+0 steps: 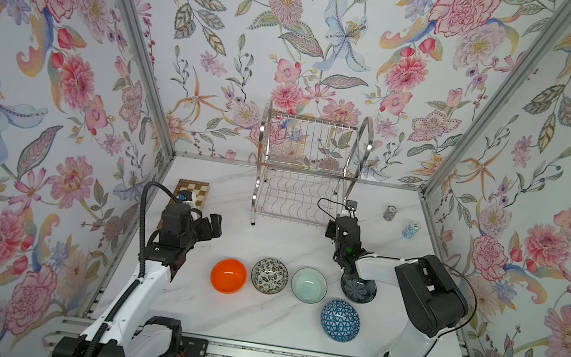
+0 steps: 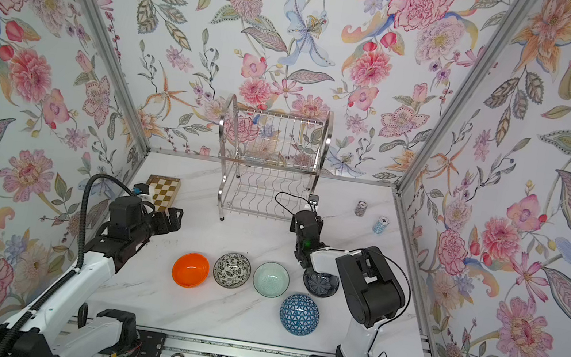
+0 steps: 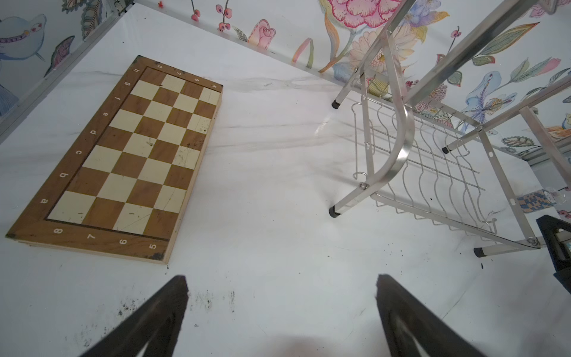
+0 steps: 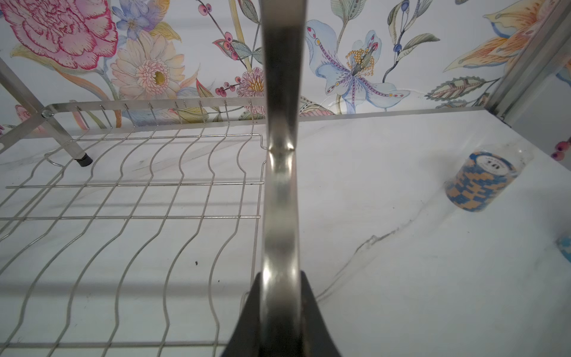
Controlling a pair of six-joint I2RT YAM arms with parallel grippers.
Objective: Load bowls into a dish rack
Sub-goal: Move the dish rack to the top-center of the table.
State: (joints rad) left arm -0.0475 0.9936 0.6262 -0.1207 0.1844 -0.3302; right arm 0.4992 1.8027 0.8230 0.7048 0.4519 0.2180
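clamping arched frame of shiny chrome wire dish rack (image 4: 279,191) between right gripper (image 4: 280,275) fingers; holding nothing between wide-spread left gripper (image 3: 281,286) fingers.

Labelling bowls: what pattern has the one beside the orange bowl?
Black-and-white floral bowl; clearest in a top view.

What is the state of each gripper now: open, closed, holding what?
Left gripper: open, holding nothing.
Right gripper: closed on the side frame of the rack.
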